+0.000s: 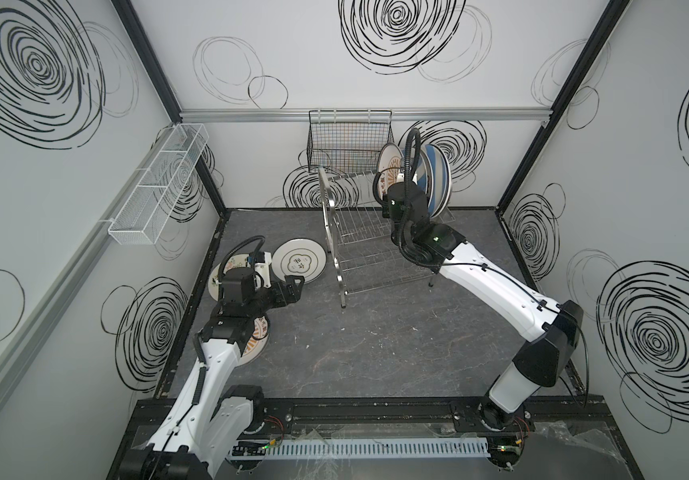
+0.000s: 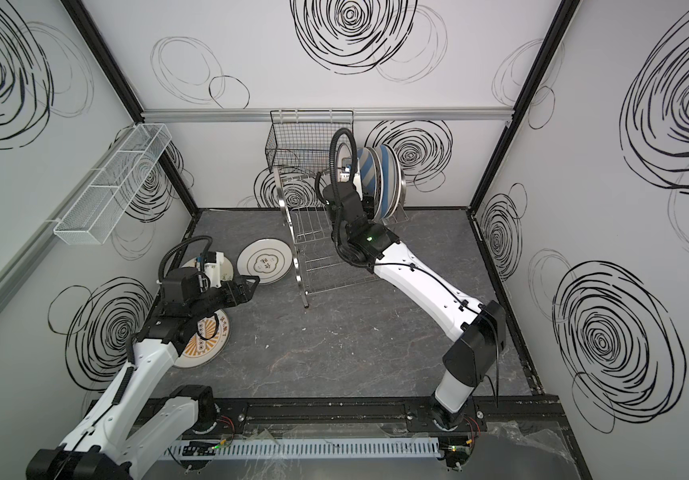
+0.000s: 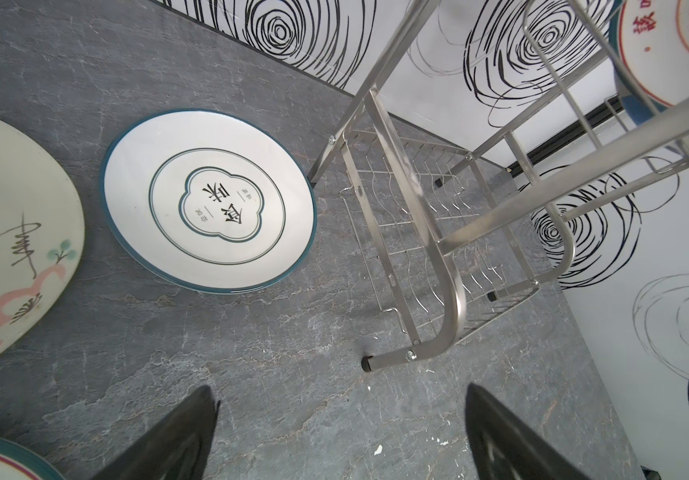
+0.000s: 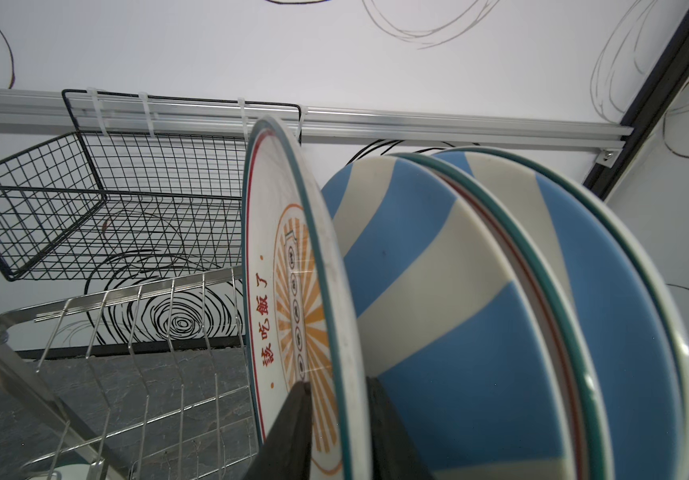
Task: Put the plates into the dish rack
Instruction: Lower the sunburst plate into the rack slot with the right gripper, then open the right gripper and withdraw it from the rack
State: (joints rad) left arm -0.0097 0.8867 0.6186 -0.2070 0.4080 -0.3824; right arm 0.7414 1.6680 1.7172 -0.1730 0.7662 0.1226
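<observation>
Several plates (image 1: 436,164) at dish rack (image 1: 355,230) end

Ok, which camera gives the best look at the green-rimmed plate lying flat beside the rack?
The left wrist view: the green-rimmed plate shows whole, rim and centre characters sharp. Both top views show it small, the left gripper overlapping its near edge. The right wrist view doesn't clearly show it.

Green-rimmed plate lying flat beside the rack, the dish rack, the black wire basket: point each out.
green-rimmed plate (image 3: 209,201): left wrist view, printed centre of its face.
dish rack (image 3: 455,291): left wrist view, curved tube of its end frame.
black wire basket (image 4: 147,232): right wrist view, its mesh bottom.
</observation>
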